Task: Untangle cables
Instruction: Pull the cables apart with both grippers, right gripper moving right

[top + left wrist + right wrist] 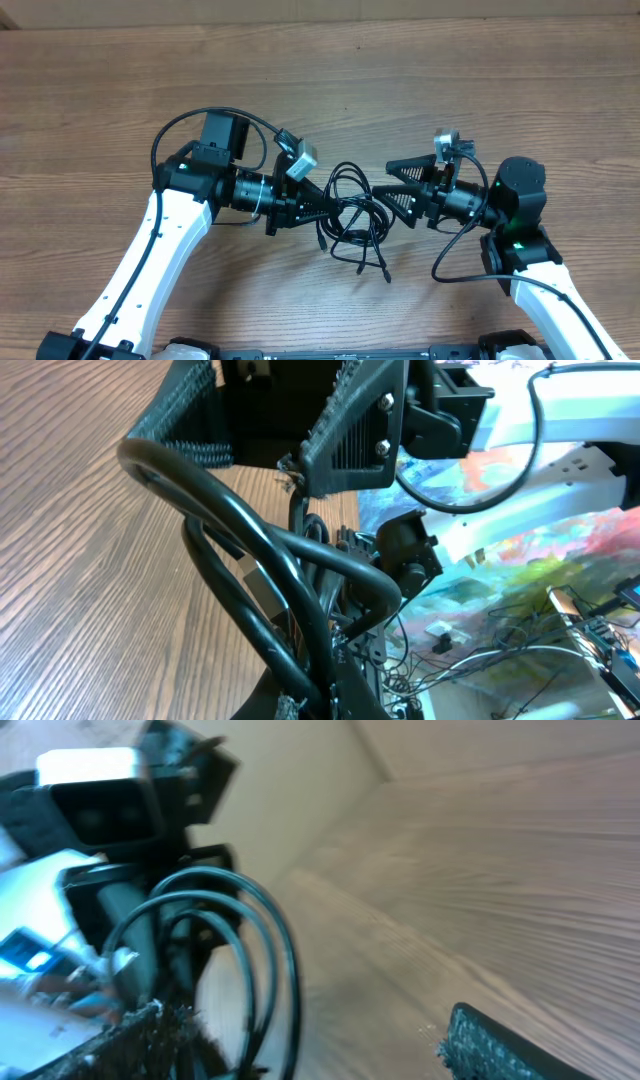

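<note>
The cables [350,195] are a small tangle of thin black cords held in the air well above the table, with plug ends trailing toward the front. My left gripper [322,208] is shut on the tangle's left side. In the left wrist view the cords [260,550] loop up out of its closed jaws [335,695]. My right gripper [388,185] stands open at the tangle's right side, facing the left one. In the right wrist view the loops [270,940] hang between its fingers [500,1045], close to the left finger and not pinched.
The wooden table [450,80] stretches away bare behind the arms. Thicker black arm wires [455,255] curl beside each wrist. The left wrist view shows colourful clutter and loose wires [540,610] past the table edge.
</note>
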Robot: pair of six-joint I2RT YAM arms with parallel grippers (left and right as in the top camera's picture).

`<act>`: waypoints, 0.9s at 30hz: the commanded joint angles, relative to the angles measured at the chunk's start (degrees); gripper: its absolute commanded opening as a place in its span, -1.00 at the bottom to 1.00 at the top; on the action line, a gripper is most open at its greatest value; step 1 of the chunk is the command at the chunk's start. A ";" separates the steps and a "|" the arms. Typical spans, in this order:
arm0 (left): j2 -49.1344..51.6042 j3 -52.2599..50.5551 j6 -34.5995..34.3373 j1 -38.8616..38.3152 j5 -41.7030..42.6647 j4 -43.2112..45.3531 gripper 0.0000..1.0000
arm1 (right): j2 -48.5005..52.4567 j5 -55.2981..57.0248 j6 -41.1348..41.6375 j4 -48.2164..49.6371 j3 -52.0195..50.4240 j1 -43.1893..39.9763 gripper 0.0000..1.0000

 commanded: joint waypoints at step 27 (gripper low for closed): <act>-1.44 1.14 4.02 -4.04 7.76 -0.81 -0.92 | 7.85 -9.14 7.93 12.92 0.66 2.49 0.52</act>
